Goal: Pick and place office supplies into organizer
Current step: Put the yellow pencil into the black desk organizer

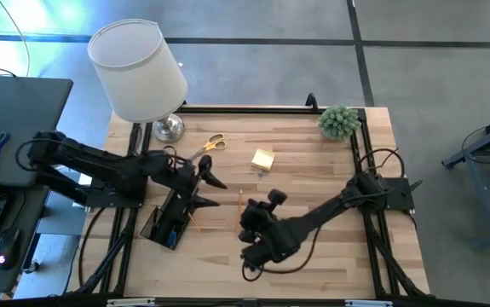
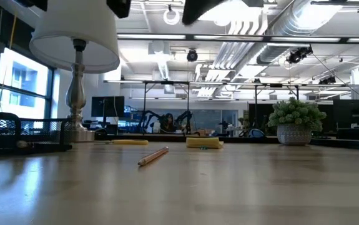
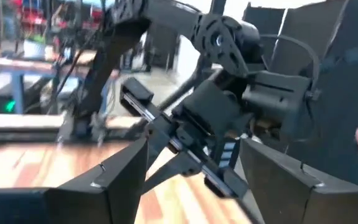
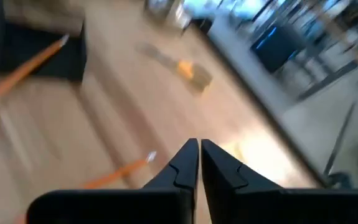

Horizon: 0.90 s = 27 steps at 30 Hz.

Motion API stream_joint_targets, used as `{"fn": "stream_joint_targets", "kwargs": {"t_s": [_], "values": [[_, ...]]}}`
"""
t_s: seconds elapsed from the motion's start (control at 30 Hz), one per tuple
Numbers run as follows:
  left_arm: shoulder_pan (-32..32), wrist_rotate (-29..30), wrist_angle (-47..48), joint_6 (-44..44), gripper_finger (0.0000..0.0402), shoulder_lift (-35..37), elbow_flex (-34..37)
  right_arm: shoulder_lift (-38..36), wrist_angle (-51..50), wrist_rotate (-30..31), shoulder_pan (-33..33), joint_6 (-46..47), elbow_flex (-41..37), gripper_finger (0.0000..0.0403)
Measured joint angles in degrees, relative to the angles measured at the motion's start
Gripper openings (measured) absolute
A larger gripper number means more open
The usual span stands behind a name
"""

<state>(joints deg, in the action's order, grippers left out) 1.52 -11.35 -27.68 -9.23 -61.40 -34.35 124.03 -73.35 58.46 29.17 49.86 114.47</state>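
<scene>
Table [image 1: 313, 170]: pale wood in long planks, with a black frame along its edges.
Lamp [image 1: 138, 68]: white shade over a shiny chrome stem and base.
Organizer [image 1: 166, 223]: black, near the table's left edge; a bit of blue showed inside it.
Scissors [image 1: 210, 144]: yellow handles, grey blades.
Sticky-note pad [image 1: 263, 158]: pale yellow.
Pencil [image 2: 153, 156]: plain wood colour, orange-tan.
Plant [image 1: 339, 121]: green and spiky, at the far right corner; in the low view its pot looked whitish.
Left gripper [image 1: 208, 189]: black.
Right gripper [image 4: 194, 163]: black, as was its arm.
</scene>
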Motion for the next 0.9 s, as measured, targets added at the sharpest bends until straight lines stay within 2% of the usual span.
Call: {"fn": "stream_joint_targets", "kwargs": {"t_s": [0.17, 0.27, 0.37, 0.5, 0.63, 0.73, 0.9], "values": [[0.0, 2.99, 15.3, 1.36, 0.0245, 8.99, 0.02, 0.0, 8.9, -6.42, -3.32, 0.28, -5.52, 0.0042], [0.0, 4.06, 24.77, 1.43, 0.0245, 14.89, 0.02, 0.0, 21.21, -7.45, -4.74, -5.17, -10.06, 0.006], [0.0, 4.74, 31.96, 1.31, 0.0245, 19.94, -0.03, 0.02, 36.88, -11.17, -5.68, -14.01, -13.92, 0.0072], [0.0, 5.63, 39.83, 1.26, 0.0245, 25.83, 0.0, 0.0, 59.81, -22.56, -8.37, -23.79, -19.42, 0.0076], [0.0, 8.62, 45.97, 1.3, 0.0245, 30.09, 0.0, 0.0, 77.36, -33.91, -11.7, -25.31, -24.15, 0.0074], [0.0, 9.92, 49.38, 1.34, 0.0245, 32.16, 0.0, 0.0, 81.71, -37.97, -13.23, -24.97, -26.2, 0.0073], [0.0, 9.92, 54.22, 1.28, 0.0245, 34.44, 0.02, 0.42, 82.57, -38.18, -13.04, -24.35, -26.37, 0.0073]]}}
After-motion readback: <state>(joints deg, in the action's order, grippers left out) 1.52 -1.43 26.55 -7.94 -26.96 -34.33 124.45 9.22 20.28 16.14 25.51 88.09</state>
